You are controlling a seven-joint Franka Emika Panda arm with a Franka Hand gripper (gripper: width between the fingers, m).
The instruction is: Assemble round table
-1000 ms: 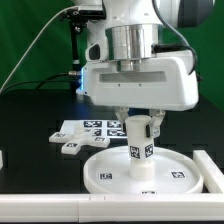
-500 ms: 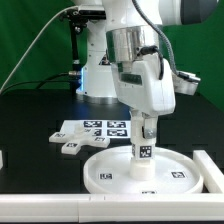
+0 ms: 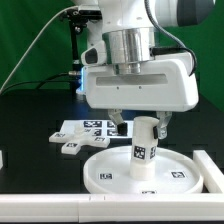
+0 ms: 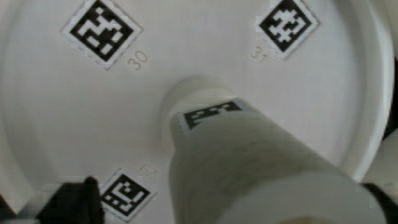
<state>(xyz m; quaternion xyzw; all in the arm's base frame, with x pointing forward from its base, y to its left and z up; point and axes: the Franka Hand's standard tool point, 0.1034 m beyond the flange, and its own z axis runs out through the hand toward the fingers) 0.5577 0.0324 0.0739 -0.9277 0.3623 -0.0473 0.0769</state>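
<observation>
Gripping: nothing; we see the gripper (image 3: 140, 126) spread wide, its fingers (image 3: 119, 122) flanking the top of the white leg (image 3: 146, 160).
Leg: upright at the centre of the tabletop disc (image 3: 105, 172).
Disc: flat on the black table (image 3: 30, 130), just in front of the marker board (image 3: 80, 132).

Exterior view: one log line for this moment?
part: short white cylindrical leg, upright at centre of large white plastic disc | gripper: open, fingers either side of leg top | hold: none
</observation>
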